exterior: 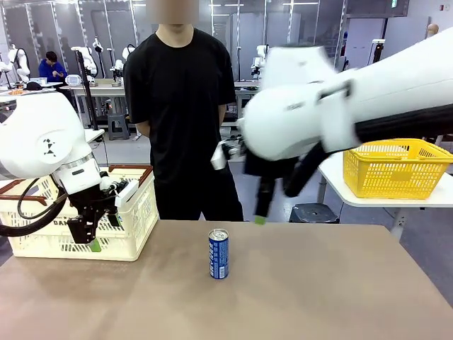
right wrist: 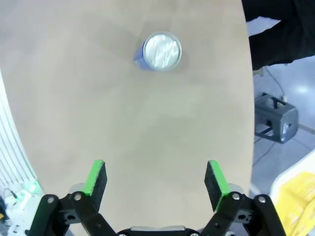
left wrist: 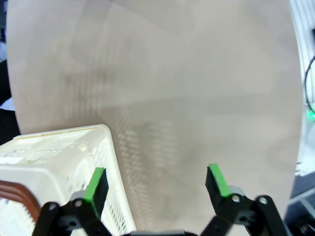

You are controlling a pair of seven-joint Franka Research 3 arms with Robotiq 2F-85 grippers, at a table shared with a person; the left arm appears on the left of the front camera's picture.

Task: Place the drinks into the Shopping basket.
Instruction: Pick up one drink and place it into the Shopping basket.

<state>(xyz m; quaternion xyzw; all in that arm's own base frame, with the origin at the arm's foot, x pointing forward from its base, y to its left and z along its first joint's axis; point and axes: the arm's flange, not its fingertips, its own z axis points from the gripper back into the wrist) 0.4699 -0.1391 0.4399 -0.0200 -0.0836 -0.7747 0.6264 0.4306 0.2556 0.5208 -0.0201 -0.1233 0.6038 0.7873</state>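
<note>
Basket (exterior: 134, 234) sits at the table's (exterior: 318, 283) left edge, cream with a brown-red rim (its side print is partly hidden behind the arm). Left gripper (exterior: 90, 239), jaws wide, hangs at the basket's front wall. Blue can (exterior: 219, 253) with white markings, too small to read, stands upright mid-table. Right gripper (right wrist: 156, 179) hovers above the table, jaws wide, empty.

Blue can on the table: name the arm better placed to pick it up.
Probably the right. Its open hand hangs above the table with the blue can just ahead; the left hand is open too, by the Shopping basket.
</note>
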